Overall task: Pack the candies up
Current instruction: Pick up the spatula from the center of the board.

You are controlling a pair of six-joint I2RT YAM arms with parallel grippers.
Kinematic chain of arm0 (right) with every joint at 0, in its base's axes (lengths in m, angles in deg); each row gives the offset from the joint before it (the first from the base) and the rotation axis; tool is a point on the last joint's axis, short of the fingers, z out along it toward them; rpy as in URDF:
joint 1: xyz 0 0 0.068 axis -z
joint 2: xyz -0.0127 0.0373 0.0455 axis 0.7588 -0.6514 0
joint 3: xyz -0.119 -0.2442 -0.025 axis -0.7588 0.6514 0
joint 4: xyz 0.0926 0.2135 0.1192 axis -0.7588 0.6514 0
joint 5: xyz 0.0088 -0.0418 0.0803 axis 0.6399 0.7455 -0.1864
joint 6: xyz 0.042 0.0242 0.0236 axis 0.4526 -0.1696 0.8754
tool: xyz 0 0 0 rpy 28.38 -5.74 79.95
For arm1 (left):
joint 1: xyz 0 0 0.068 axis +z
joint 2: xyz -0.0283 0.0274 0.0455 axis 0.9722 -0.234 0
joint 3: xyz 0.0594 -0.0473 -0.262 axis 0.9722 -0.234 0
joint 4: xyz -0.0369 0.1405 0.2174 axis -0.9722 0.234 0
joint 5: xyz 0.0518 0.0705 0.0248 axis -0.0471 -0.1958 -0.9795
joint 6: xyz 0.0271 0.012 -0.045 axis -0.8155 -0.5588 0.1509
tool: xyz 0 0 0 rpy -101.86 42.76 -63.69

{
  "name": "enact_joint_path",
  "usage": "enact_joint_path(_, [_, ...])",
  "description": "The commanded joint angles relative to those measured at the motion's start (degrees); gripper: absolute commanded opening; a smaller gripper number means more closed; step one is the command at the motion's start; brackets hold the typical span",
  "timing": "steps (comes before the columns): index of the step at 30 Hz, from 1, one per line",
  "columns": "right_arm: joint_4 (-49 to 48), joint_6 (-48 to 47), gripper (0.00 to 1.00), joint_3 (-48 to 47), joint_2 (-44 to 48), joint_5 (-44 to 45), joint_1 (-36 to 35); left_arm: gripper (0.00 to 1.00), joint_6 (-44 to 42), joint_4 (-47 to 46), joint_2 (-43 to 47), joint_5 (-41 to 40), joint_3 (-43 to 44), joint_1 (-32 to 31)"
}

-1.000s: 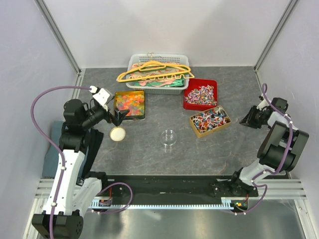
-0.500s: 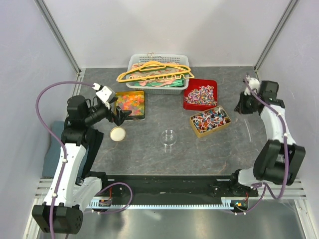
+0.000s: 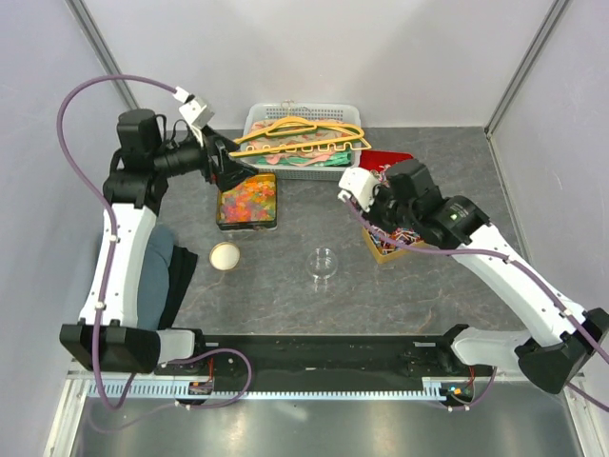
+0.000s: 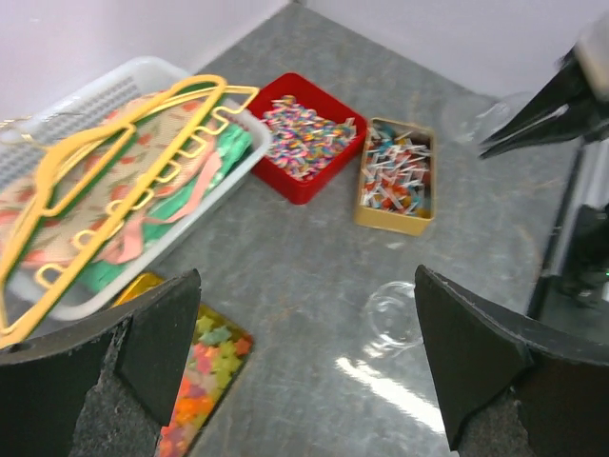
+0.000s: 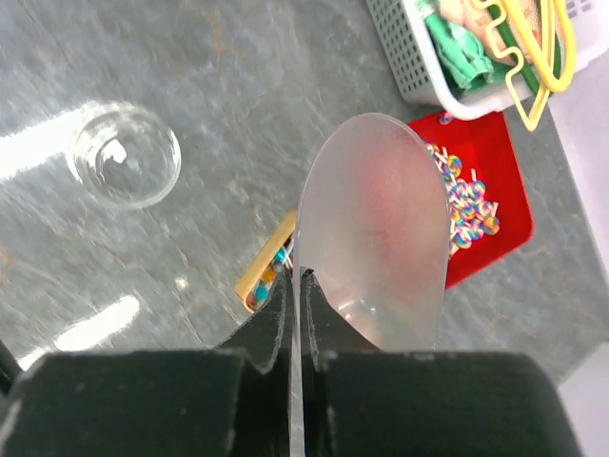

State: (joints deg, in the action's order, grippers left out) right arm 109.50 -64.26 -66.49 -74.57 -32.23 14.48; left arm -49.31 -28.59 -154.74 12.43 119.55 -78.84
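Observation:
The candies lie in three containers: gummies in a gold tin (image 3: 247,200) (image 4: 190,381), swirl-wrapped pieces in a red tray (image 3: 385,158) (image 4: 309,138) (image 5: 476,219), and red, blue and white wrapped pieces in a yellow tin (image 4: 398,181) (image 5: 266,271). My right gripper (image 5: 293,278) is shut on the thin edge of a frosted translucent scoop (image 5: 376,228), held above the yellow and red containers. The right arm hides most of the yellow tin in the top view. Raised over the far end of the gummy tin, my left gripper (image 3: 228,167) (image 4: 306,276) stands wide open and empty.
A small clear glass dish (image 3: 324,262) (image 4: 395,314) (image 5: 126,154) sits mid-table. A cream round lid (image 3: 225,255) lies to its left. At the back stands a white basket (image 3: 300,143) (image 4: 114,190) (image 5: 457,48) holding yellow hangers and cloth.
My right arm has swung in from the right wall to above the candy containers. My left arm has lifted from beside the round lid up toward the basket, still open.

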Motion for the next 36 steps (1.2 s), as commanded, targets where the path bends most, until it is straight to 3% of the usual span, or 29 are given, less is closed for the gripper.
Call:
enact_joint_path(1, [1.72, -7.1, 0.0, -1.86, -0.84, 12.77, -5.98, 1.0, 6.82, 8.22, -6.84, 9.38, 7.18, -0.09])
enact_joint_path(9, [-3.19, -11.06, 0.0, -3.18, -6.02, 28.67, -18.63, 1.0, 9.38, 10.69, -17.03, 16.94, 10.09, -1.23])
enact_joint_path(16, [-19.0, -18.18, 0.0, 1.65, -9.27, 44.5, -27.96, 0.99, 14.66, 10.69, -24.25, 22.4, 13.61, -2.72])
enact_joint_path(23, [-25.43, -22.14, 0.0, 0.69, -12.0, 47.68, -29.81, 1.0, 13.78, 10.78, -26.27, 24.77, 13.61, -4.75])
enact_joint_path(36, [-24.56, -21.18, 0.0, -5.72, -17.0, 44.0, -29.81, 0.91, 12.99, 10.78, -24.08, 22.67, 11.67, -7.47])
